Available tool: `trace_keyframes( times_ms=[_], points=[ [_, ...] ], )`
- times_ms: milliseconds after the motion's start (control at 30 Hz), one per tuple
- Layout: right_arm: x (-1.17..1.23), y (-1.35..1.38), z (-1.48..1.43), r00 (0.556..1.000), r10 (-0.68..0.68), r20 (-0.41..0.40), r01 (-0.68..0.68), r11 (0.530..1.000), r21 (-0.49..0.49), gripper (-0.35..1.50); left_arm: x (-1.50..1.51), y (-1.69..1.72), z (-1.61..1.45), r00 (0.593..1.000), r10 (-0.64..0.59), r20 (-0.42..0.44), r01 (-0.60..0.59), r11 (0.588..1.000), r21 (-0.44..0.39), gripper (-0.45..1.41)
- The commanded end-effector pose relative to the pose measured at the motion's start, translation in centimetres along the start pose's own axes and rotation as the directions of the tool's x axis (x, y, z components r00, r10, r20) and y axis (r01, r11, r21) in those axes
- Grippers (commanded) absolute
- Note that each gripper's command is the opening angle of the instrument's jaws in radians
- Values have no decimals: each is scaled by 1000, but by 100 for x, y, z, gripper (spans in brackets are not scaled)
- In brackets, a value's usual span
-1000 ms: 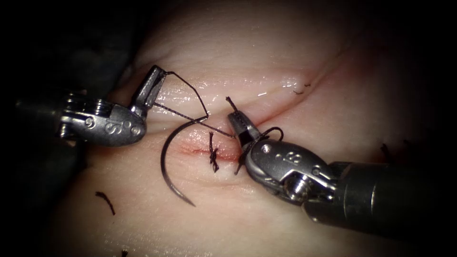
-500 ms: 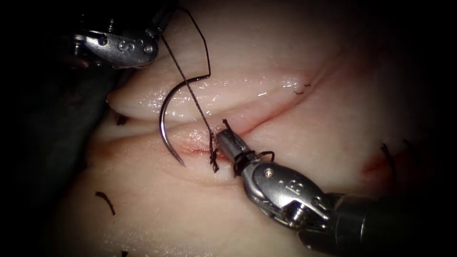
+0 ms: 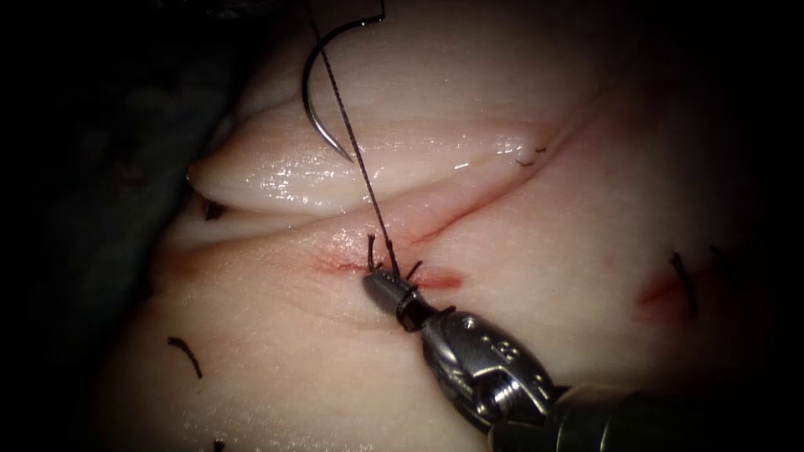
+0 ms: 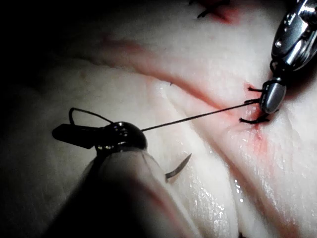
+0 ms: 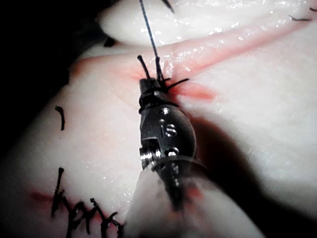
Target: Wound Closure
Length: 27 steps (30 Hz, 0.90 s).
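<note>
The tissue [image 3: 536,251] has a cut [image 3: 469,209] with red fluid at its left end. My right tool [image 3: 381,289] lies with its tip at the stitch there, jaws shut on the short thread end, and loops of thread [image 3: 409,311] are wound around them. From the loops a taut thread [image 3: 356,151] runs up and left. The curved needle [image 3: 316,92] hangs on it, free of the tissue and held by neither tool. In the left wrist view my left tool [image 4: 62,133] is shut on the thread [image 4: 198,116], with the needle tip [image 4: 178,168] beside it. The right tool [image 5: 148,87] shows wrapped.
A pale fold of tissue [image 3: 276,180] bulges above the cut's left end. Finished dark stitches [image 3: 682,280] sit at the far right, and more stitches [image 5: 79,213] lie near the right shaft. Cut ends of thread [image 3: 184,351] lie on the tissue at lower left.
My left tool has risen up and out of the endoscope view, drawing the thread taut and lifting the needle. My right tool's tip has slid down-left to the stitch.
</note>
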Motion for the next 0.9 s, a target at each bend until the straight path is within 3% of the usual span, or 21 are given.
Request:
trace_keyframes(
  times_ms=[33,400,567,733,833,900],
  points=[
    [-8,-4,5,1000,1,2,-1,1000,4,-35,0,3,7,1000,-1,-2,1,1000,2,-45],
    [-18,4,-12,1000,6,17,-5,999,-33,-35,-1,-38,46,1000,-25,1,25,1000,-14,-45],
    [-17,11,-25,1000,-19,-18,18,999,-41,-35,-4,-47,59,1000,-29,1,29,999,-21,-45],
    [-10,17,-34,985,-166,-47,164,985,-59,-35,-11,-54,71,1000,-30,-4,30,999,-25,-45],
    [-9,19,-33,954,-301,-6,300,951,-76,-35,-14,-58,77,999,-31,-9,31,999,-26,-45],
    [-11,19,-32,872,-487,34,488,867,-103,-35,-16,-61,81,999,-32,-11,32,999,-29,-45]
  ],
)
